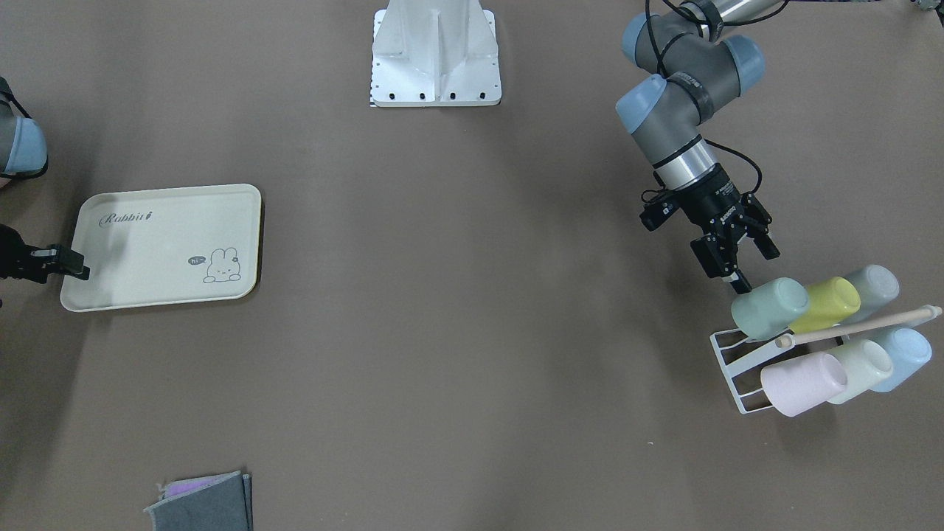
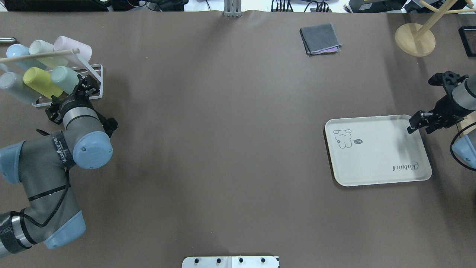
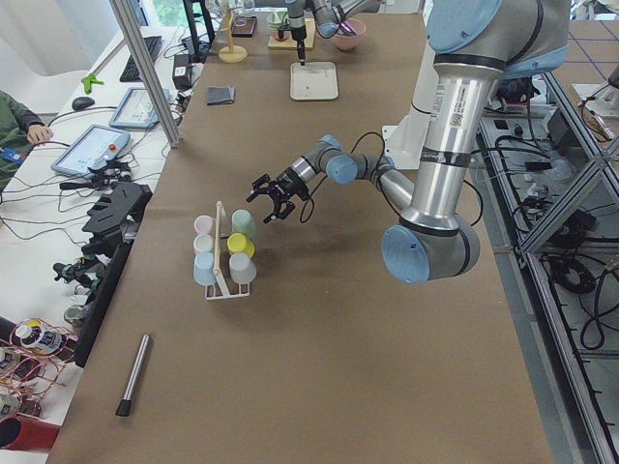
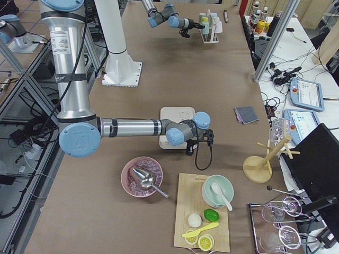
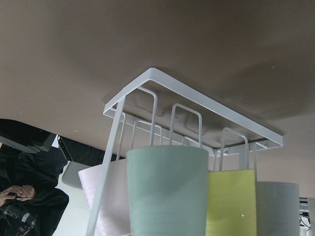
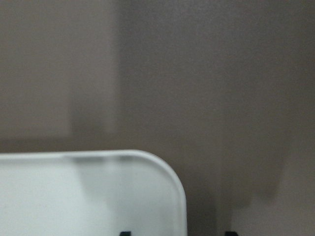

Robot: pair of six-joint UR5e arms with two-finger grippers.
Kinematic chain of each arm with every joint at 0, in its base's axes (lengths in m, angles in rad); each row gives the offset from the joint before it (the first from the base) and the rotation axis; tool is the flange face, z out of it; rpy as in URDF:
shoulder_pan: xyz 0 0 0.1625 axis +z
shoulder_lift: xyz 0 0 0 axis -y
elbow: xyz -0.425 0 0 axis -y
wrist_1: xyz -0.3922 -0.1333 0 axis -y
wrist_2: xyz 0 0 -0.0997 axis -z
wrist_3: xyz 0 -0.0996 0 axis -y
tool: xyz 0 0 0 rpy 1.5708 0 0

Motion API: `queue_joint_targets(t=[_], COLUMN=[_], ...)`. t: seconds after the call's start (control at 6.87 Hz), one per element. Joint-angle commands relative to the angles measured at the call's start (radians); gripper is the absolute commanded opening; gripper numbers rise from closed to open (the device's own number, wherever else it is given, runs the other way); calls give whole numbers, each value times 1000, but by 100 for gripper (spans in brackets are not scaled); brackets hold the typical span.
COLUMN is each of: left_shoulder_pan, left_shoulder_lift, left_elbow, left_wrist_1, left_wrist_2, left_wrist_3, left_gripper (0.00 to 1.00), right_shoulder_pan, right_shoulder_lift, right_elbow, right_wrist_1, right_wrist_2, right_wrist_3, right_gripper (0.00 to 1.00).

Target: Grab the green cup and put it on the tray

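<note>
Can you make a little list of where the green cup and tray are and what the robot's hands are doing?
green cup: standing upside down on the white rack, beside the yellow cup
cups on rack: six
tray: flat on the table, far from the rack, nothing on it
left hand: open, right by the green cup, not holding it
right hand: open, over a tray corner
job: not done yet

green cup [image 1: 770, 307] on rack [image 5: 216, 104], tray [image 1: 147, 251] well apart
</note>
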Motion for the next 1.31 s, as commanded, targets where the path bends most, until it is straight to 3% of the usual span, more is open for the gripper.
queue_joint_targets(t=[0.0, 0.44, 0.58, 0.73, 0.87, 1.16], left_shoulder_pan=[1, 4, 4, 4, 4, 4], left_shoulder_lift=[15, 10, 10, 9, 7, 4], left_elbow=[14, 83, 95, 101, 111, 164], left_wrist_1=[-9, -124, -144, -144, -147, -211], left_wrist_2=[28, 60, 61, 61, 61, 63], left_wrist_3=[28, 89, 95, 95, 95, 97], left_gripper=[98, 98, 98, 98, 98, 98], right_shoulder_pan=[-3, -10, -10, -13, -13, -12], right_shoulder_lift=[-7, -4, -6, -4, -7, -10], right_elbow=[-2, -6, -1, -1, -1, 5], right_wrist_1=[1, 1, 1, 1, 1, 1], right_wrist_2=[0, 1, 3, 1, 1, 13], right_wrist_3=[0, 2, 0, 2, -1, -4], right_gripper=[51, 51, 31, 21, 1, 0])
